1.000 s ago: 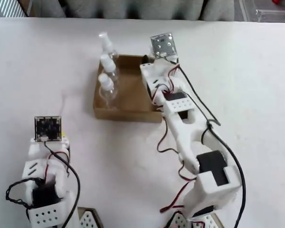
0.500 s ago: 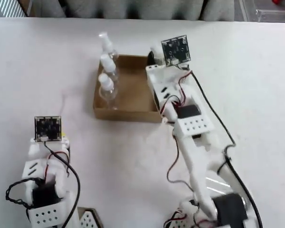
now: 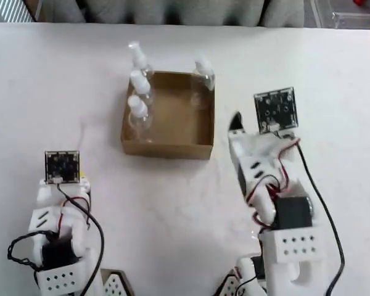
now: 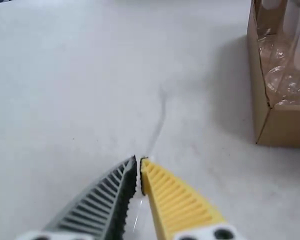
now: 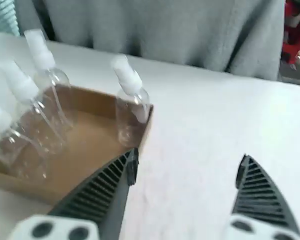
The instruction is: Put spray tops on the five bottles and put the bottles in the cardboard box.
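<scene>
The right arm [image 3: 277, 185] has pulled back from the box [image 3: 166, 150]. A second ago it lay stretched along the box's right side with its wrist over the far right corner. Half a second ago it was lifting away. Now it sits on its own side of the table [image 3: 320, 68], just right of the box and clear of it. The right claw [image 5: 189, 159] is open and holds nothing, its two fingers spread wide and pointing towards the box.

Where that claw was, a bottle [image 3: 203, 75] with its spray top on now stands upright in the far right corner of the box, against the wall. The other three bottles [image 3: 140, 83] have not shifted. They stand in a row along the box's left wall, each with a spray top, the nearest one by the near left corner.

The left arm [image 3: 58, 240] has not moved over the second. It stays low at the near left of the table, well apart from the box. The left claw [image 4: 139, 162] is closed on nothing, grey and yellow fingers meeting at the tips just above the table.
</scene>
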Robot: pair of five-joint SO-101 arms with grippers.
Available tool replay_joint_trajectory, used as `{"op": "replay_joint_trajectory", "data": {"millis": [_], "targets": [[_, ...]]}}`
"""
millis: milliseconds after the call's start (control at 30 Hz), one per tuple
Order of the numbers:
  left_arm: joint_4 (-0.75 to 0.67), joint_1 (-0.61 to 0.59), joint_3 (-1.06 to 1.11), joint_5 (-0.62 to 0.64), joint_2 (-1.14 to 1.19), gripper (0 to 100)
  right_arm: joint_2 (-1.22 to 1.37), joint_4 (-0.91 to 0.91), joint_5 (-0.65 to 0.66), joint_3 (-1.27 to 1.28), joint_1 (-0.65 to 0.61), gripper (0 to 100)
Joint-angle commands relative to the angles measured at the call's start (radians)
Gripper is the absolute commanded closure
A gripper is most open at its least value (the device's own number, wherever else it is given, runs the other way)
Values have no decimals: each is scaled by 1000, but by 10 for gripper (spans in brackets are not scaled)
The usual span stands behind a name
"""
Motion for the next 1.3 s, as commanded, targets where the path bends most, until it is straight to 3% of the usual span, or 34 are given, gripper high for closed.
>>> {"op": "replay_joint_trajectory", "data": {"millis": [0, 433, 600, 733, 833, 967, 1167, 1267], "targets": [[-14, -4, -2, -12, -5, 973, -61, 225, 103, -11, 76, 726], [-12, -4, -2, -12, -5, 973, 12, 783, 468, -11, 340, 726], [-12, -4, -2, -12, -5, 973, 154, 799, 595, -17, 467, 727], [-12, -4, -2, -12, -5, 973, 231, 851, 813, -18, 555, 734], [-14, -4, -2, -12, -5, 973, 231, 855, 948, -17, 639, 818], [-17, -4, -2, -12, -5, 973, 242, 855, 1020, -14, 714, 991], [-20, -4, -2, -12, -5, 973, 243, 857, 1053, -11, 832, 987], [-20, -4, -2, -12, -5, 973, 242, 857, 1201, 51, 900, 984]]}}
